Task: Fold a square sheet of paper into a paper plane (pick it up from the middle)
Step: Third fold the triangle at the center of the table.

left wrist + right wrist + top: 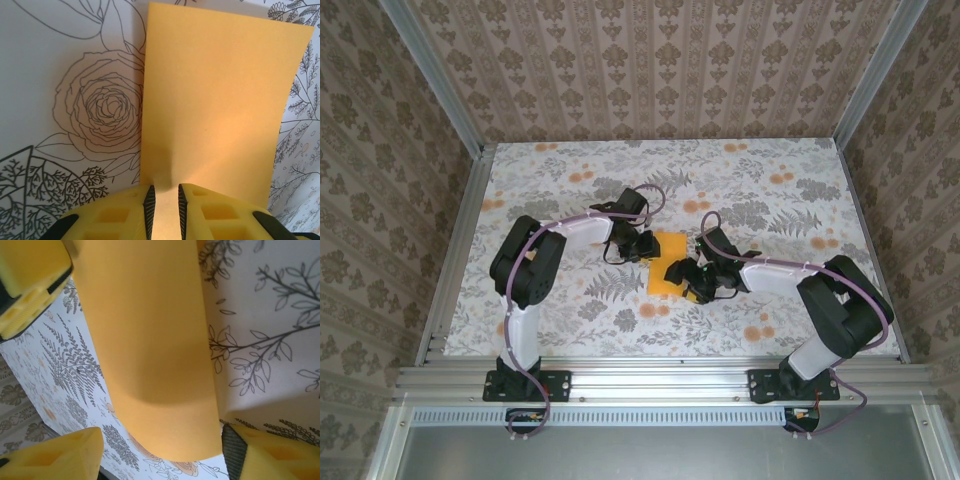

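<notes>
The fingers of the left gripper [165, 200] are standing almost together, and we are reading them as pinching the left edge of the square sheet of paper [215, 100]. The sheet is showing as a folded oblong on the tablecloth [50, 55] between the two arms, its long axis running front to back past those fingers. The right gripper [162, 442] is holding its jaws wide, gripping nothing, and is straddling the near end, where the paper is bowing upward. We are judging that the coming move is turning on this: the strip's width is spanning the right jaws' gap, and its length is pointing back past the left gripper.
</notes>
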